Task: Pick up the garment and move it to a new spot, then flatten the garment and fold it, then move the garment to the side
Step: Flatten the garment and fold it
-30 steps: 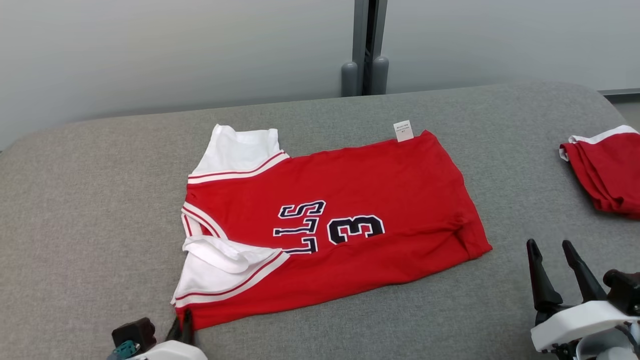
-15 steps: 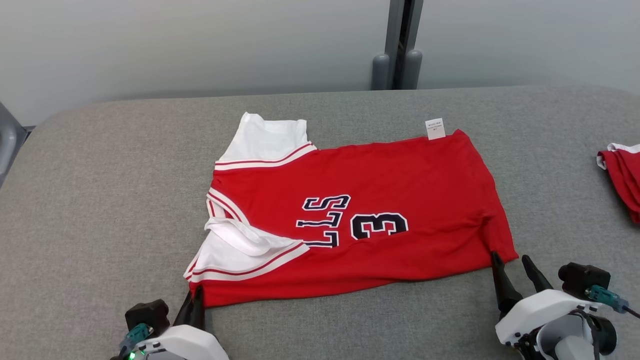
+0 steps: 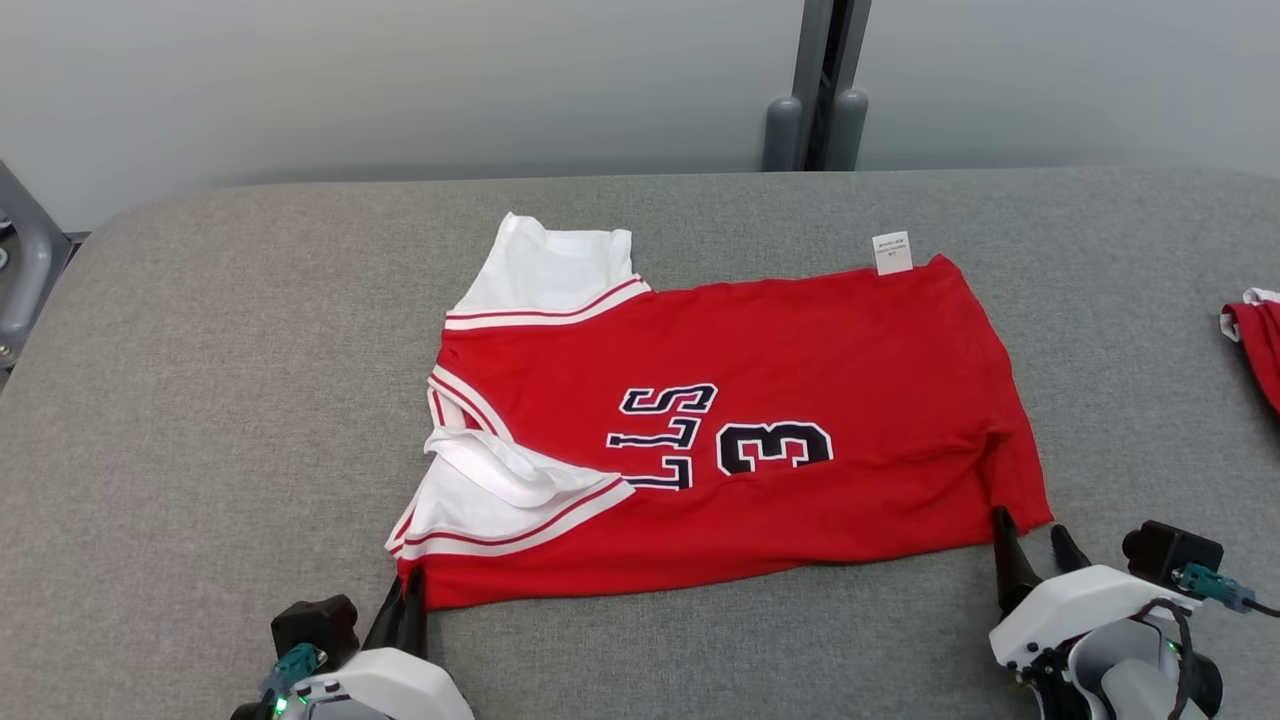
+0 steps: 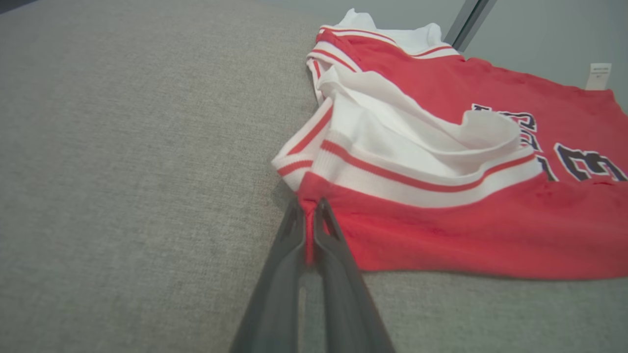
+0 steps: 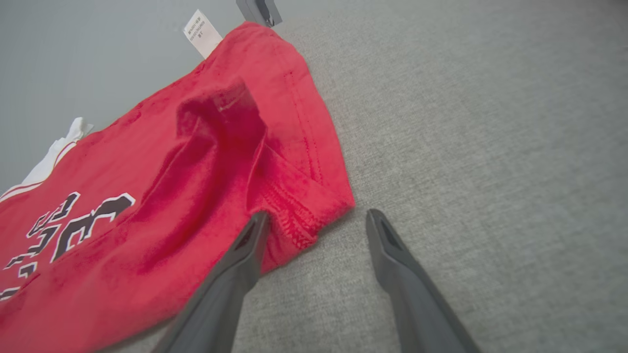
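The garment (image 3: 720, 420) is a red jersey with white trim and dark lettering, lying flat on the grey padded table (image 3: 200, 400). My left gripper (image 3: 410, 592) is at its near left corner. In the left wrist view the fingers (image 4: 309, 212) are shut on the red hem of the garment (image 4: 441, 220). My right gripper (image 3: 1030, 530) sits at the near right corner. In the right wrist view it (image 5: 318, 218) is open, its left finger (image 5: 245, 250) resting on the garment (image 5: 171, 196) and the folded corner lying between the jaws.
Another red and white cloth (image 3: 1260, 340) lies at the table's right edge. A grey post (image 3: 815, 130) stands behind the far edge, and a metal frame (image 3: 25, 270) is off the left side. A white label (image 3: 892, 253) sticks out from the garment's far hem.
The head camera has shifted. My left gripper has closed on the near left corner. My right gripper has come in from the right to the near right corner, still open.
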Controlling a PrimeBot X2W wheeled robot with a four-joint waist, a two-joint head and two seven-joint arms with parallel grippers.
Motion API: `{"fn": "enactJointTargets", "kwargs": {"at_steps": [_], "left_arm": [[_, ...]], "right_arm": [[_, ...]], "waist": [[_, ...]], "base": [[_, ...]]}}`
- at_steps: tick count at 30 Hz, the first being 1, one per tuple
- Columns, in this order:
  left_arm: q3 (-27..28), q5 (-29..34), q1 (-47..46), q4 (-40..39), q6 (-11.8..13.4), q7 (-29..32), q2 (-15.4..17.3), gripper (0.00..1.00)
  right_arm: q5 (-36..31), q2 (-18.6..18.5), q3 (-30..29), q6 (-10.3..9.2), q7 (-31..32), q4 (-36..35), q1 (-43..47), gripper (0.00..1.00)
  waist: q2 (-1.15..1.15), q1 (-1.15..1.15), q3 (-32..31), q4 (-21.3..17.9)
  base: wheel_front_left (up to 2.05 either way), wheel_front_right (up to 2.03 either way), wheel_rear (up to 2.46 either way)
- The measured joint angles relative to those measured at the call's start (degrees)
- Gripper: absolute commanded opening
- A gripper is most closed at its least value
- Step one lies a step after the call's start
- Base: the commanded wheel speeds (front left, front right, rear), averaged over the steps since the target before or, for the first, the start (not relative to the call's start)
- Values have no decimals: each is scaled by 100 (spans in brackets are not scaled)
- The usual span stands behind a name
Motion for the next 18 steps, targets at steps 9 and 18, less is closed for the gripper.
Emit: {"fn": "enactJointTargets", "kwargs": {"at_steps": [9, 18], "left_arm": [[-9, 23, -1, 10, -35, 0, -13, 0], [-19, 56, -2, 19, -42, 0, -27, 0]], "right_arm": [[557, 42, 578, -1, 21, -57, -88, 100], [976, -56, 848, 1, 2, -9, -100, 29]], "waist": [[0, 0, 26, 1], [0, 0, 13, 4]], "base": [[0, 0, 0], [0, 0, 0]]}}
